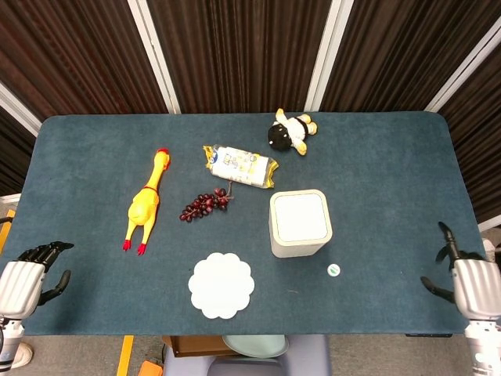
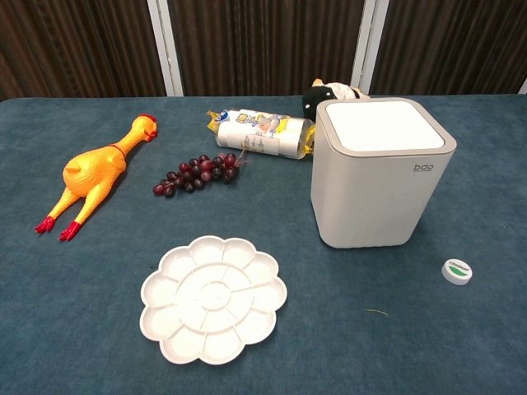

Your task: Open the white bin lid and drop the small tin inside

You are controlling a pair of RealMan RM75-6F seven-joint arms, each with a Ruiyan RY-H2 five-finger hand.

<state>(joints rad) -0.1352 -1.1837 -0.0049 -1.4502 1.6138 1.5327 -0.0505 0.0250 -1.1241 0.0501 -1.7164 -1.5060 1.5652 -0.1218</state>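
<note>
Nothing done yet. Lid (image 2: 386, 125) down on bin (image 2: 370, 197); tin (image 2: 456, 271) on counter (image 1: 391, 180) just right of bin. Left hand (image 1: 19, 282) and right hand (image 1: 470, 283) at near corners, fingers spread, holding nothing. Left: lift lid, grasp tin, drop in.

Bright even overhead light, soft short shadows, both views sharp, no glare.

Colours on the dark teal desk (image 1: 391, 172)

The bin (image 2: 375, 177) is off-white with a white lid (image 2: 385, 126) in a grey rim. The small tin (image 2: 456, 271) is white with a green mark. The rubber chicken (image 2: 90, 174) is yellow with red comb and feet, the grapes (image 2: 196, 174) dark red, the palette (image 2: 213, 298) plain white, the plush toy (image 1: 290, 131) black and white.
</note>
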